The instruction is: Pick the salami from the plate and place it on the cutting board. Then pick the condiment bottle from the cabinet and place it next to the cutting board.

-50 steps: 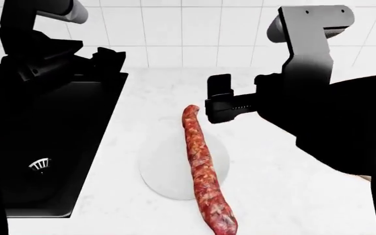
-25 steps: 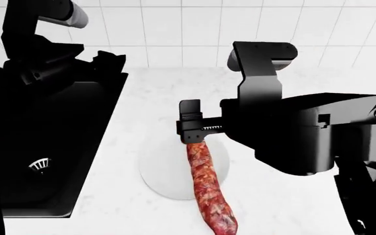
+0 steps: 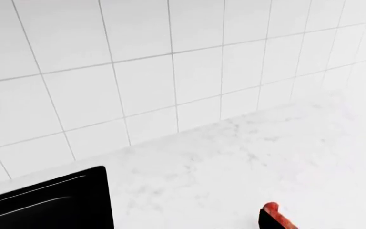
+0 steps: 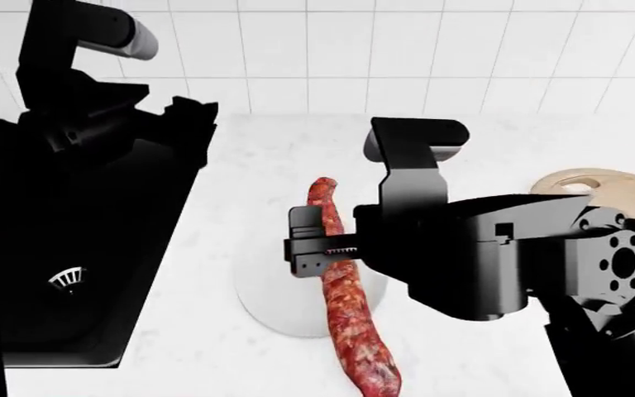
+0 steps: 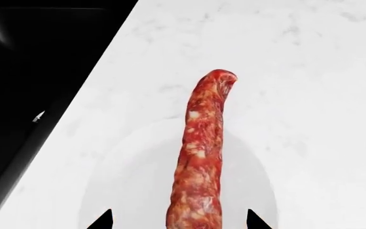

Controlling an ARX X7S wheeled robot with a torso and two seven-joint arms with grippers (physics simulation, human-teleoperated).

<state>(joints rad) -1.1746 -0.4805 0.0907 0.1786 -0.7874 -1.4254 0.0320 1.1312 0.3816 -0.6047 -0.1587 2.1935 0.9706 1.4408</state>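
Presently the long mottled-red salami (image 4: 342,289) lies across the small round white plate (image 4: 262,289) on the white marbled countertop (image 4: 461,356), both ends overhanging the rim; the far end points toward the white tiled wall (image 4: 329,50), the near end reaches toward the head view's lower edge. The right gripper (image 4: 308,241) hangs over the salami's middle portion, above the plate. In the right wrist view its two dark fingertips (image 5: 101,220) stand apart, one on either side of the salami (image 5: 201,157), with bare plate (image 5: 126,191) showing between each tip and the meat; the jaws are spread and grasp nothing. Whether the tips touch the plate cannot be told.

The round light-tan wooden cutting board (image 4: 610,188) is partly visible at the head view's right edge, behind the right arm, well apart from the plate. A black sink basin (image 4: 86,273) is set into the counter to the plate's left.

The left gripper (image 4: 185,112) is held high over the sink's far corner, near the wall; its jaw state cannot be told. The left wrist view shows wall tiles, counter, a corner of the sink (image 3: 49,202), and the salami's far tip (image 3: 272,208).
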